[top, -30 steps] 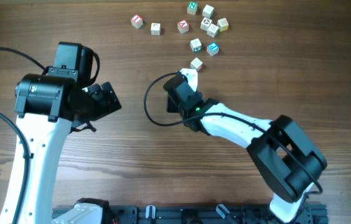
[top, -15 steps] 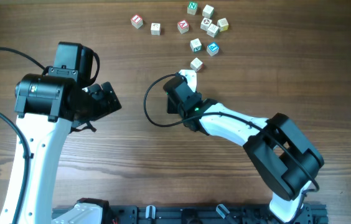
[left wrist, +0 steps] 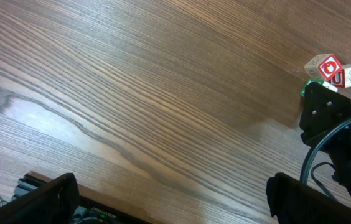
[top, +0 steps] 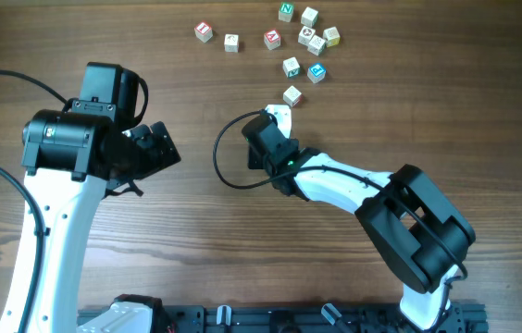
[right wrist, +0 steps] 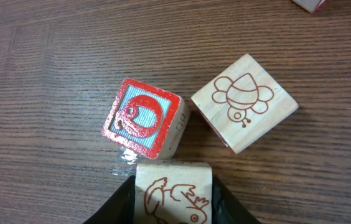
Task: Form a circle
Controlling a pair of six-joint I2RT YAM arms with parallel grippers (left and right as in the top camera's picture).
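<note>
Gripper state: your left gripper [left wrist: 172,186] hangs spread wide over bare table [left wrist: 132,93], nothing between its fingers. Further out, your right gripper [right wrist: 172,183] has its jaws flat against two opposite sides of one pale cube, logged here as the gripped cube [right wrist: 172,193], with a line-drawn animal on top. It reads as grasped, not released. That cube is the near member of the circle [right wrist: 175,134], which at present is only a three-cube cluster on the table at the right arm's fingertips; no ring yet. Just past the gripped cube sits the red-faced cube [right wrist: 143,123], its lower corner at the gripped cube's far edge; contact not resolvable. To the right of it is the bee cube [right wrist: 244,102], one corner close against the red one. Judgement on handling: small solid wood, light, rigid, nothing to crush. The faces look smooth, so hold square on flat opposite sides, never across corners, or it may twist out. The neighbours sit close enough that any drag will likely nudge them. Farthest out, the loose scatter [top: 307,35] of lettered cubes lies well apart, near the table's far edge. Against the overhead picture from a second ago: every cube and the left arm sit where they did; only the right arm's rear link has swung slightly leftward.
</note>
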